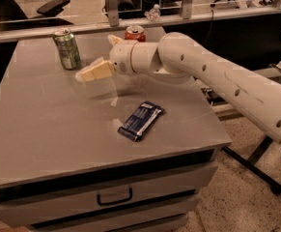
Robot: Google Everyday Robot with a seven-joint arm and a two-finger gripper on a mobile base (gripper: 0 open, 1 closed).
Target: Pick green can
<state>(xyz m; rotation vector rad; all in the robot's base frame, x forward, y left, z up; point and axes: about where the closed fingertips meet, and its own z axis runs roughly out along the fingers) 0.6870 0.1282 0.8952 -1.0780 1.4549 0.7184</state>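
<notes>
nearest is the drawer (114, 196) front under the desk (43, 129), and on the desk top, right of the middle, a dark blue snack bar (141, 120) lies flat, well apart from everything else. farther back the arm (217, 76) reaches in from the right and ends in the gripper (95, 56), which hangs above the desk just right of the green can (67, 49). its fingers (94, 71) are spread wide and hold nothing, one pale finger pointing left and down toward the can's foot, the other tilted up at the far side. this looks like the approach step: the gripper is near the can but not touching it, and no grasp is made yet. the next move would call for carrying the open fingers left until the can's body sits between them, level with its middle, then closing without knocking it over, since a light can tips easily. the green can stands upright in the far left part of the desk, green and silvery-white on its side with a silver top. the red can (134, 33) stands at the far edge, behind the wrist, and should be left alone.
</notes>
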